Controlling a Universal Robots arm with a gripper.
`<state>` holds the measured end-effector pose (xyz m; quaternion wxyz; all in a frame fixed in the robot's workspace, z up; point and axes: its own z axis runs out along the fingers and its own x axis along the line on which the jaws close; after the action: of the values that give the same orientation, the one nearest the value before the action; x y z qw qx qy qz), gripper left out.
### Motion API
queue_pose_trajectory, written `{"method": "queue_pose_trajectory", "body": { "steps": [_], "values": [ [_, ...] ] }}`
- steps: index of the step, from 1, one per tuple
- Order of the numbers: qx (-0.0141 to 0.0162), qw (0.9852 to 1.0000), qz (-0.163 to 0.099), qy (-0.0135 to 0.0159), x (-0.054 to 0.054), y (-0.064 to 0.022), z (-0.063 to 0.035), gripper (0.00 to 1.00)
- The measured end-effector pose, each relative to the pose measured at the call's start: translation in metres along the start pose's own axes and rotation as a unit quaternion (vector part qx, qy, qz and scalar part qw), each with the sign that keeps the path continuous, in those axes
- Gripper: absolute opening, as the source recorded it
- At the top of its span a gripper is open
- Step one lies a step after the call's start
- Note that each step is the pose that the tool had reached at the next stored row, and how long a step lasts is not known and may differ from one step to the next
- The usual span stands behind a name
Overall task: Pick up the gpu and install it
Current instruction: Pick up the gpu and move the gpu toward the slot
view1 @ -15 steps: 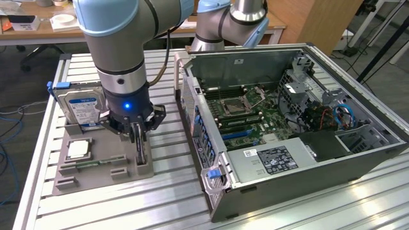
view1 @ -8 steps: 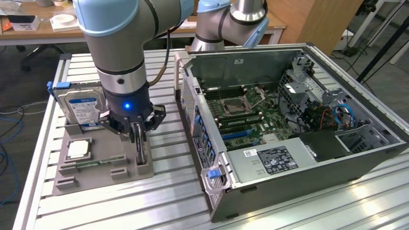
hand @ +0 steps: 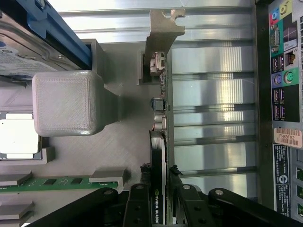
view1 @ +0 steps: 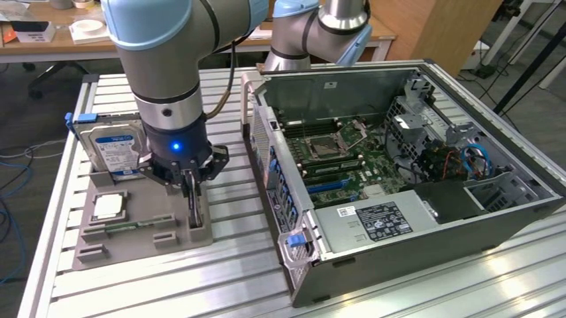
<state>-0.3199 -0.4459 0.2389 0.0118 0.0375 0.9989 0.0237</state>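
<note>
The gpu (view1: 195,211) stands on edge in a slot of the grey holder tray (view1: 132,248), on the exterior view's left. In the wrist view the gpu (hand: 159,118) is a thin green card with a black block on one face. Its silver bracket (hand: 163,28) is at the end away from the gripper. My gripper (view1: 193,184) comes straight down onto the card's top edge. In the wrist view my gripper (hand: 160,171) has one black finger (hand: 145,174) on each side of the card, not yet closed on it. The card still sits in its slot.
The tray also holds a blue-labelled hard drive (view1: 115,149), a CPU (view1: 108,207) and a memory stick (view1: 132,226). The open computer case (view1: 398,172) lies on the exterior view's right with its motherboard (view1: 340,162) exposed. Its rear port panel (hand: 284,94) runs beside the card.
</note>
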Motion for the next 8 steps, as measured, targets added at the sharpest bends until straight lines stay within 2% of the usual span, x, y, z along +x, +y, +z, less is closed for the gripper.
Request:
{"method": "queue_pose_trajectory", "body": {
  "steps": [8],
  "values": [
    [0.0, 1.0, 0.0, 0.0, 0.0, 0.0, 0.0, 0.26]
  ]
}}
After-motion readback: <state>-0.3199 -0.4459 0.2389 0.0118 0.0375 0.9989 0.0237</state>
